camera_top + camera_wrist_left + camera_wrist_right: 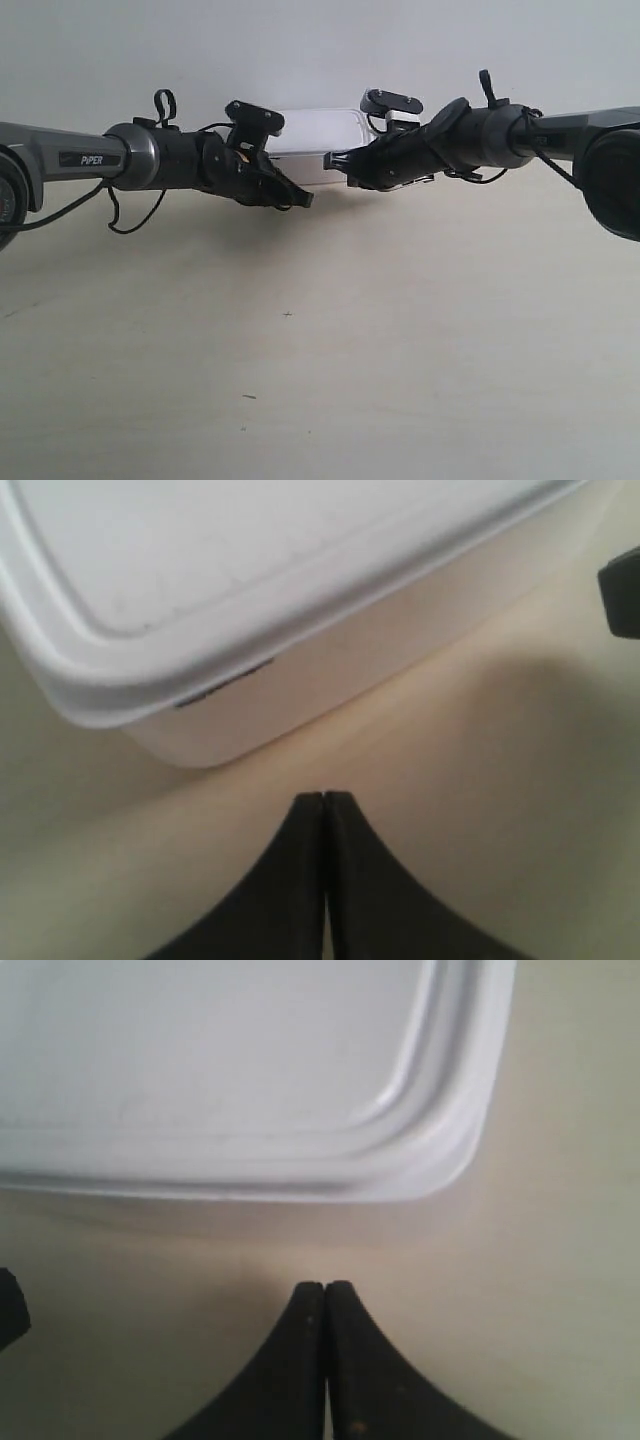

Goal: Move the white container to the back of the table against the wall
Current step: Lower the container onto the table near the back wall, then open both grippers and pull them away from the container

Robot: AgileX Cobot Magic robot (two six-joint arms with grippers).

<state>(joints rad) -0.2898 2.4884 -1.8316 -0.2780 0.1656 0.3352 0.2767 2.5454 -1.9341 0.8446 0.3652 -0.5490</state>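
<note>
The white container (318, 140) sits far back on the beige table (320, 350), close under the pale wall (300, 45); its base is partly hidden by both arms. My left gripper (324, 796) is shut with nothing in it, its tip just short of the box's near side wall (300, 680), below the dark mark on the rim (225, 684). My right gripper (325, 1285) is also shut and empty, a short way in front of the lid's rounded corner (440, 1160). In the exterior view the two gripper tips (305, 199) (331, 160) point at each other in front of the box.
Both arms reach in low from the two sides of the exterior view. A few tiny dark specks (288, 314) dot the tabletop. A dark piece of the other gripper (622, 590) shows at the edge of the left wrist view.
</note>
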